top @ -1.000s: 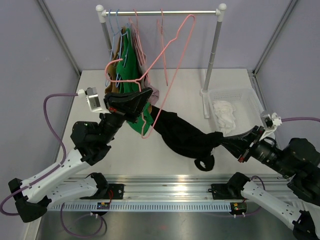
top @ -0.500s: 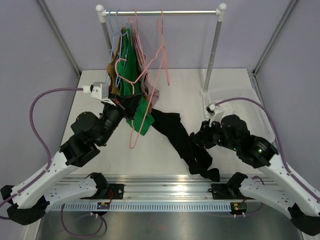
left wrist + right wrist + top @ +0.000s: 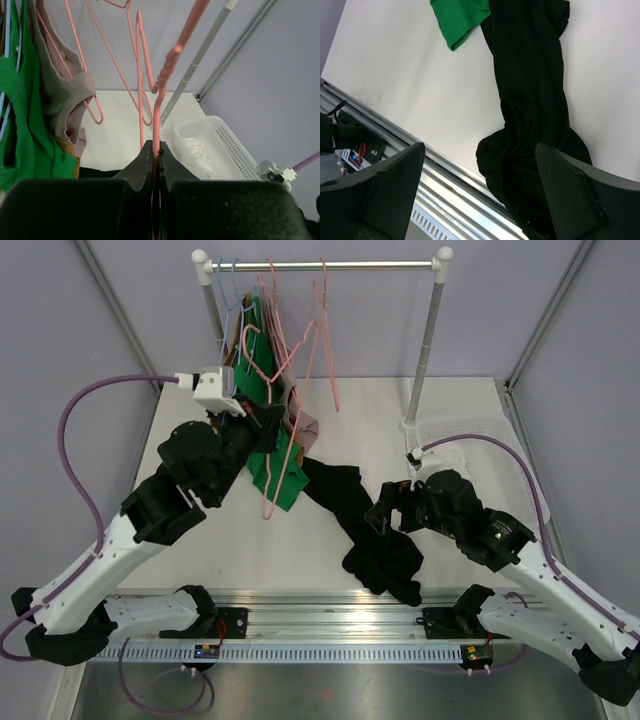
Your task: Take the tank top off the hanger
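Black tank top (image 3: 375,540) slumped on bench (image 3: 300,550) in front of rack (image 3: 320,264).
Right gripper (image 3: 480,167) spread wide above it, grasping nothing; left gripper (image 3: 155,147) clenched on pink hanger (image 3: 172,55) wire. Soft, light, floppy, likely to bunch: best pinched at a strap or hem. Top end lost under green garment (image 3: 275,485) below rack; straps not discernible.

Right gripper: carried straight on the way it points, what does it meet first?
The black tank top, heaped on the table, seen between the right gripper's open fingers; how far off is unclear.
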